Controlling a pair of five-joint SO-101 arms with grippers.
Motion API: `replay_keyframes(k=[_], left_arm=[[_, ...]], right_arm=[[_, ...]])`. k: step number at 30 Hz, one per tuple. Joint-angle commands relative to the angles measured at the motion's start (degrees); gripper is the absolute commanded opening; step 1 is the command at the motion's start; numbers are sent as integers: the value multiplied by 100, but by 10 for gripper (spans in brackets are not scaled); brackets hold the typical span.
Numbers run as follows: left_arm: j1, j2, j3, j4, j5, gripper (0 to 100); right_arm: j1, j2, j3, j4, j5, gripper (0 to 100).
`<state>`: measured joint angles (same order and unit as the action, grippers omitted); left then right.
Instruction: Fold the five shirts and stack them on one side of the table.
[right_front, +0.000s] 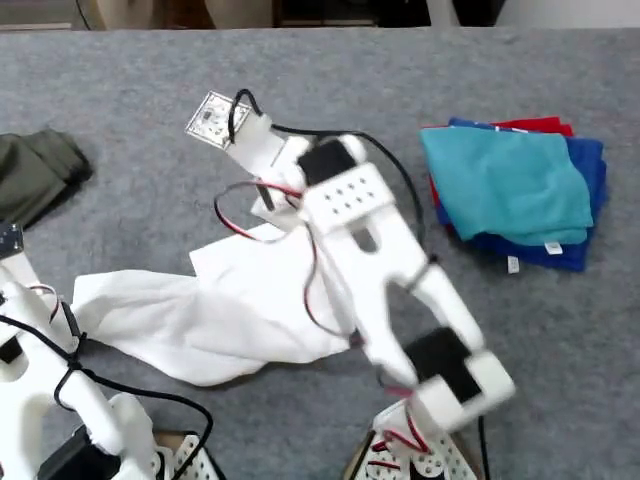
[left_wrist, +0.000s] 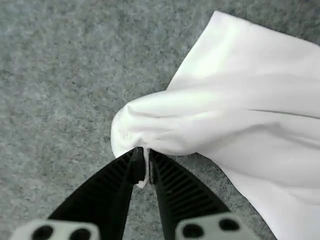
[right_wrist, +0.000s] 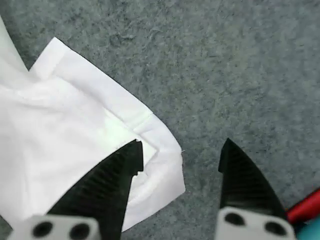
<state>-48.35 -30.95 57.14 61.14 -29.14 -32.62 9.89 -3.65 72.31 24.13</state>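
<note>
White shirt lies crumpled on the gray surface, gripped at one end.
Left fingers are clamped together on a bunched edge of the shirt. Right fingers stand apart above another corner, one over fabric, the other over bare surface.

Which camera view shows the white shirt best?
The high view: the white shirt lies there nearly whole, crumpled. The left wrist view shows a bunched edge pinched in the left hand; the right wrist view, one corner by the open right hand.
</note>
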Motion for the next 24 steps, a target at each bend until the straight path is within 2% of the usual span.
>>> replay_keyframes(k=[1,5,9,12,19,24], left_arm=[[-70,-92,26,-62,-44,18],[-316,-48,26,-141,-44,18],[-396,-40,563,-879,-53,18],[-378,-92,879,-1248,-53,18],[-387,-84,853,-1292,-35,18],[-387,-84,853,-1292,-35,18]], right_arm=[[92,1033,-743,290,26,217],[321,1807,-1358,1090,18,169],[602,2018,-1596,1662,-53,201],[769,2079,-1578,1670,-88,221],[602,2070,-1613,1714,-352,221],[505,1455,-1622,1837,-668,221]])
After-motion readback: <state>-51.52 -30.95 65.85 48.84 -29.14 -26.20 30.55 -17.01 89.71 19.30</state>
